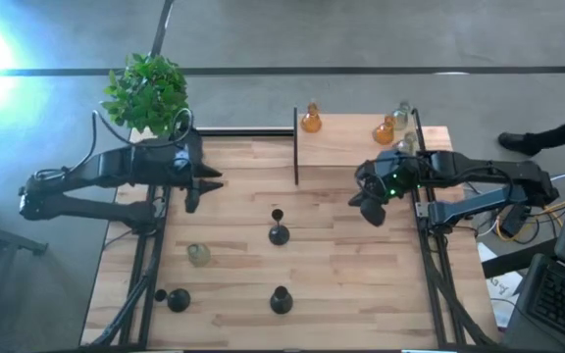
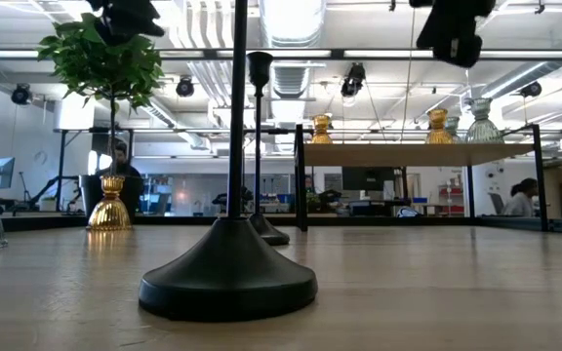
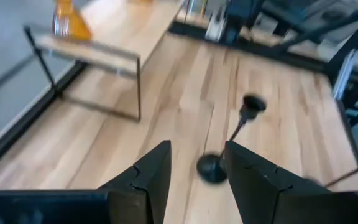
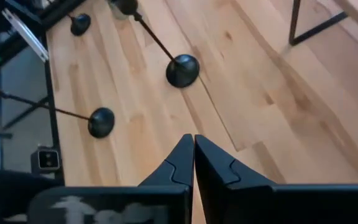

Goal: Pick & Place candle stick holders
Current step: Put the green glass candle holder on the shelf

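Three black candle stick holders stand on their round bases on the wooden table: one mid-table (image 1: 279,233), one near the front (image 1: 281,299), one at the front left (image 1: 178,299). A pale clear glass holder (image 1: 198,255) stands left of centre. Amber (image 1: 310,120) and clear (image 1: 401,113) holders stand on the raised shelf (image 1: 361,147) at the far right. My left gripper (image 1: 202,188) is open and empty above the table's far left; in its wrist view the mid-table black holder (image 3: 229,146) shows beyond its fingers (image 3: 145,180). My right gripper (image 4: 193,155) is shut and empty, hovering in front of the shelf (image 1: 369,211).
A green plant in a pot (image 1: 147,93) stands at the far left corner behind my left arm. The shelf's thin black legs (image 1: 295,147) stand on the table at the back. An amber holder (image 2: 110,205) shows far left in the low view. Bare wood lies between the grippers.
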You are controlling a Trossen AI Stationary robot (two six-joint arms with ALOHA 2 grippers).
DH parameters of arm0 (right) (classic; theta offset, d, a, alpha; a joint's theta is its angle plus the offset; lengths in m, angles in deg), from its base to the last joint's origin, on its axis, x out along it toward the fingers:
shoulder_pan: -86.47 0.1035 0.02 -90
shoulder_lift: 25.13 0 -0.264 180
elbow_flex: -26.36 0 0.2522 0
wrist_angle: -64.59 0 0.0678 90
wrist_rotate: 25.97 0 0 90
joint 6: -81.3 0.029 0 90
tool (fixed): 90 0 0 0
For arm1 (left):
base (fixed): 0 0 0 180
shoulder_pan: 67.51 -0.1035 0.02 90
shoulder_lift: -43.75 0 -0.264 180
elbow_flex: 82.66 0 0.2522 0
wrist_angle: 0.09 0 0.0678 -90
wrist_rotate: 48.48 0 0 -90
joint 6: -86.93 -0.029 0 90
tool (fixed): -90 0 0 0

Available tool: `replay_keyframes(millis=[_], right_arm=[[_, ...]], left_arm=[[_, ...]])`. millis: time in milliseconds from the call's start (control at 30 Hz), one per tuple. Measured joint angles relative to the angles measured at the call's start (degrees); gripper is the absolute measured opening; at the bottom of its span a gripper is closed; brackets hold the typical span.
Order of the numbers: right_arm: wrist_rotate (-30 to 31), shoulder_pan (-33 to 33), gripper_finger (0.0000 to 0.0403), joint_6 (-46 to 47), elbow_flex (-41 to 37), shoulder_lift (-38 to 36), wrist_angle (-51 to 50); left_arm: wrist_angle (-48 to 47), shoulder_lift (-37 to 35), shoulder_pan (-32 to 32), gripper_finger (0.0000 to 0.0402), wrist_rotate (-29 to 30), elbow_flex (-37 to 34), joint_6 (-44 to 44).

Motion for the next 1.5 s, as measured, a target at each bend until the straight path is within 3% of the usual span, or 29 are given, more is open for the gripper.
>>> replay_keyframes(millis=[233, 367, 600, 1067, 1300, 1500], right_arm=[[0.03, 0.0, 0.0008, 4.09, -8.37, -2.0, 12.0], [-0.06, 0.0, 0.0008, 5.11, -10.28, -2.14, 14.06], [-0.06, -0.02, 0.0008, 5.15, -11.93, -2.3, 14.61], [0.04, -0.02, 0.0008, 4.28, -13.03, -2.2, 15.74], [0.05, -0.02, 0.0008, 3.62, -13.06, -2.2, 15.7], [0.04, -0.04, 0.0008, 2.51, -13.06, -2.2, 15.68]], left_arm=[[-8.3, 2.01, 0.02, 0.0154, 3.23, -0.08, 3.75], [-13.97, 4.16, 0.38, 0.0154, 3.01, -0.13, 6.76], [-18.4, 7.81, 6.32, 0.0141, -8.29, -0.28, 0.15], [-42.3, 12.36, 16.27, 0.0122, -13.85, -2.05, 5.93], [-43.59, 12.46, 19.56, 0.0122, -22.61, -9.61, 5.91], [-37.82, 12.44, 21.4, 0.0122, -28.47, -15.27, 4.98]])
